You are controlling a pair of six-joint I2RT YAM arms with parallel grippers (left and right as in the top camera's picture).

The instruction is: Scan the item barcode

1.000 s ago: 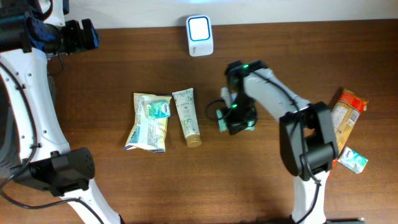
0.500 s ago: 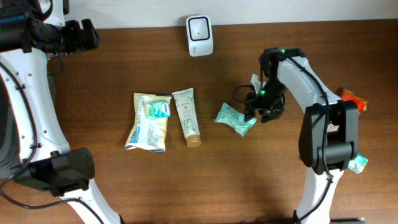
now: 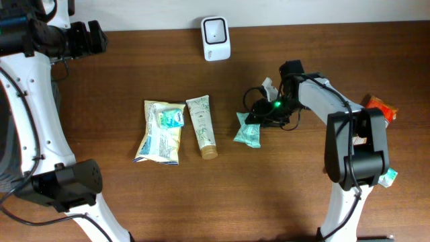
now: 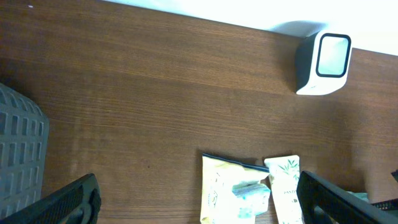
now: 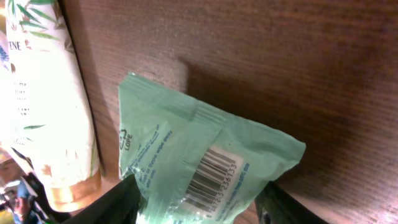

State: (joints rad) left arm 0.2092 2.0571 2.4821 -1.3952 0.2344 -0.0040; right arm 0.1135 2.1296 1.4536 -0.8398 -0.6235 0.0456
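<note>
Packet (image 5: pixel 186 155), green with its barcode showing, is lying at three o'clock of the tube (image 3: pixel 202 126). Right gripper (image 5: pixel 196 193) is straddling it, fingers apart; whether they are pinching it, I cannot tell. Left gripper (image 4: pixel 199 190) is gaping wide, empty.

Left arm (image 3: pixel 33 87), right arm (image 3: pixel 324 101): white links, black joints. Right: green light (image 3: pixel 276 105), looping black cable (image 3: pixel 251 102). Left tool (image 4: pixel 199 205) black.

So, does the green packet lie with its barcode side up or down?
Up: the right wrist view shows the barcode on the green packet, facing the camera.
</note>
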